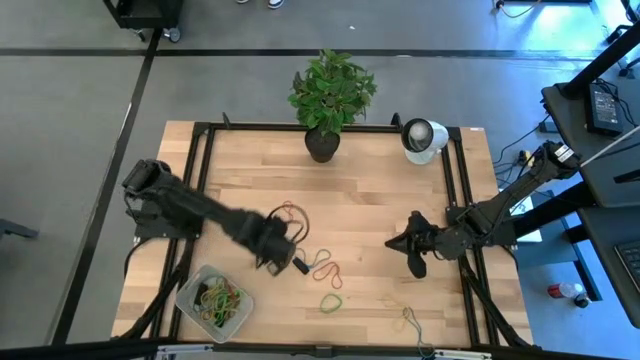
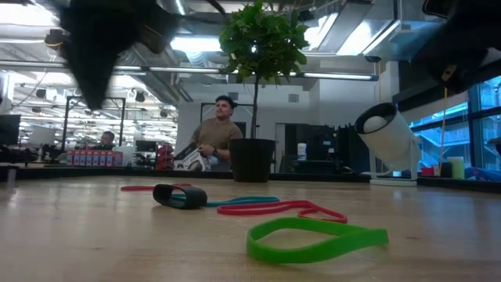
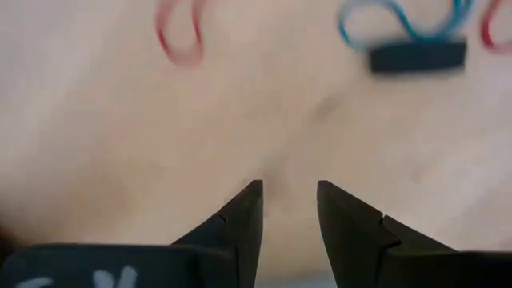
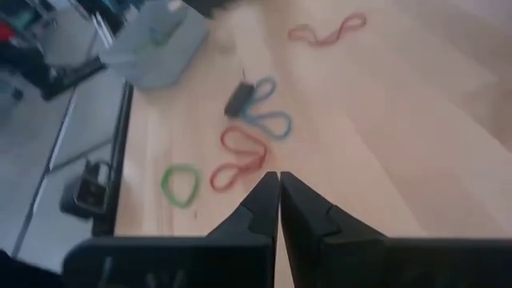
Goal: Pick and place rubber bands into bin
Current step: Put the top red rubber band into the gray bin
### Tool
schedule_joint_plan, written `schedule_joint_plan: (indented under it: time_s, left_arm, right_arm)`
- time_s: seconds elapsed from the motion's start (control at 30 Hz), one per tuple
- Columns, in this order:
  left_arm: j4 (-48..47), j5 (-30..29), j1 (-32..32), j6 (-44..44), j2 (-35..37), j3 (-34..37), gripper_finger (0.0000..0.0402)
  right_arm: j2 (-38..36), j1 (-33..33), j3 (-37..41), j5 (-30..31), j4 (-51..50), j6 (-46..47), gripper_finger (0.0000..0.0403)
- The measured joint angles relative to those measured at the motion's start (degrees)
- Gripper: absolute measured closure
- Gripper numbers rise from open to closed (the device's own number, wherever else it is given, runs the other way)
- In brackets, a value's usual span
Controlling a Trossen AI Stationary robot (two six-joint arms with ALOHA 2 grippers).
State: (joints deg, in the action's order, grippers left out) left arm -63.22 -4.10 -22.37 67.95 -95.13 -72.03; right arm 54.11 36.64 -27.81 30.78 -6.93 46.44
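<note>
Loose rubber bands [image 1: 325, 268] lie mid-table, a green loop [image 1: 331, 300] nearest the front edge; the bin [image 1: 213, 297] holds more; the left gripper [image 1: 276, 247] hovers just beside the bands, fingers apart, empty; the right gripper [image 1: 412, 246] waits well apart, fingers together.

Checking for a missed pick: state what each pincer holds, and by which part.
Nothing is held. Left pincer is open over bare table; right pincer is shut and empty.
</note>
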Motion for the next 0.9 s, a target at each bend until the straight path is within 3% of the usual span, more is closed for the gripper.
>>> schedule_joint_plan:
  time_s: [0.2, 0.37, 0.5, 0.63, 0.9]
  left_arm:
    - [1.3, -2.5, 12.2, -16.5, 0.0, 0.0, 0.0288]
    - [11.7, 0.2, 18.9, -27.3, 0.0, 2.7, 0.0288]
    - [19.9, 0.9, 20.5, -31.2, -0.3, 6.4, 0.0288]
    - [20.1, -2.4, 21.5, -31.9, -1.9, 8.8, 0.0288]
    - [20.6, -1.5, 21.3, -35.3, -9.2, 10.1, 0.0288]
  right_arm:
    - [0.0, 0.0, 0.0, 2.7, 3.4, 0.5, 0.0384]
    - [0.1, -0.6, 0.0, 2.7, 3.3, 6.0, 0.0384]
    - [0.1, -1.3, 0.0, 2.7, 3.3, 7.3, 0.0384]
    - [0.1, -1.9, 0.0, 2.7, 3.4, 7.5, 0.0384]
    - [0.2, -4.1, -0.1, 2.7, 4.0, 7.5, 0.0384]
